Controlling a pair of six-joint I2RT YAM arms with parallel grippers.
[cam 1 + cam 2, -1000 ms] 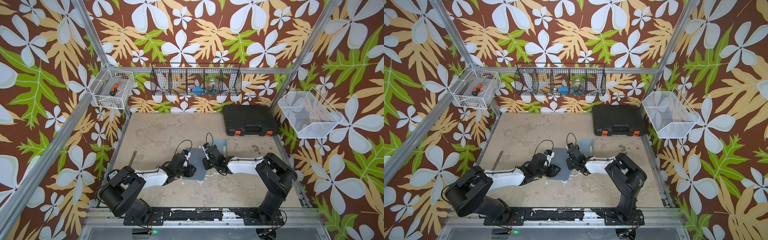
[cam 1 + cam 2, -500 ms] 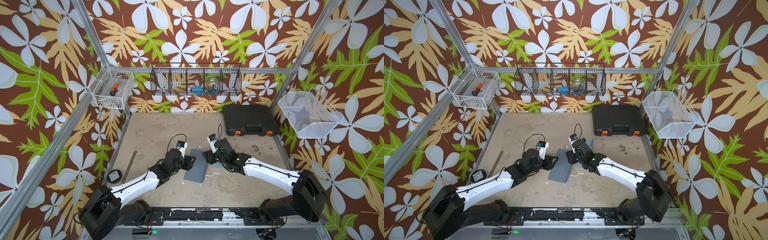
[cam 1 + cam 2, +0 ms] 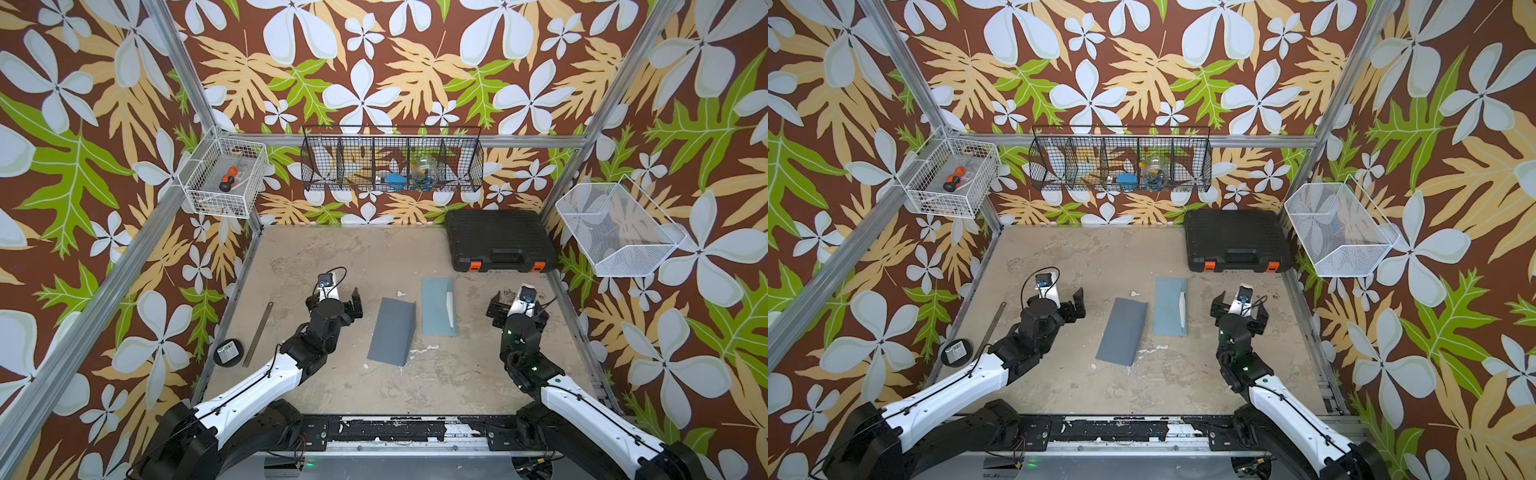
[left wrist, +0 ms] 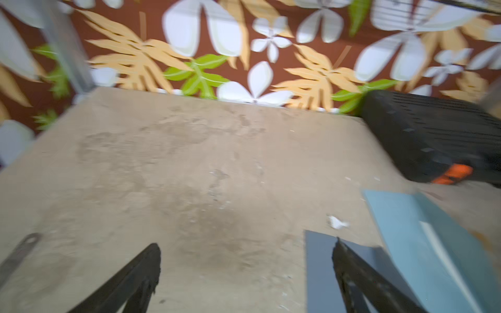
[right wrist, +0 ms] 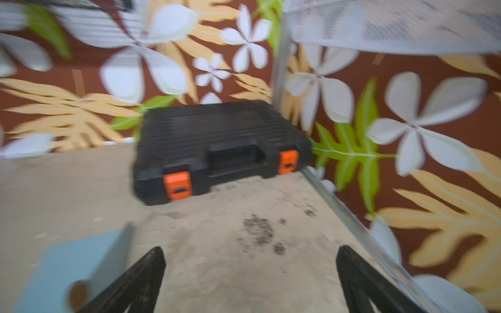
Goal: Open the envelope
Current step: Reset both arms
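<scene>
Brown walls printed with white flowers and green and tan leaves close in a scuffed beige bench [image 3: 332, 257].

In both top views the grey envelope [image 3: 390, 332] [image 3: 1121, 332] lies mid-bench. It is a matte rectangle with its right edge raised. Just beside it on the right lies a pale blue envelope [image 3: 434, 307] bearing a narrow white strip. The left hand [image 3: 333, 299] and right hand [image 3: 517, 305] stand well apart on either side, jaws spread wide and empty. Half a second ago both crowded the grey envelope, which lies where it was.

A ribbed black plastic tool case [image 3: 498, 237] with orange latches sits far right. At the left edge are a steel ruler [image 3: 258, 334] and a round black disc [image 3: 227, 352], its label too small to read.

The left wrist view is blurred. The left hand [image 4: 246, 245] gapes over bare bench, with one finger [image 4: 357, 276] overlapping the grey envelope [image 4: 317, 271].

The right wrist view is also blurred. The right hand [image 5: 250, 249] is open toward the tool case [image 5: 217, 141], with the pale blue envelope [image 5: 67, 260] beside one finger [image 5: 135, 276].
</scene>
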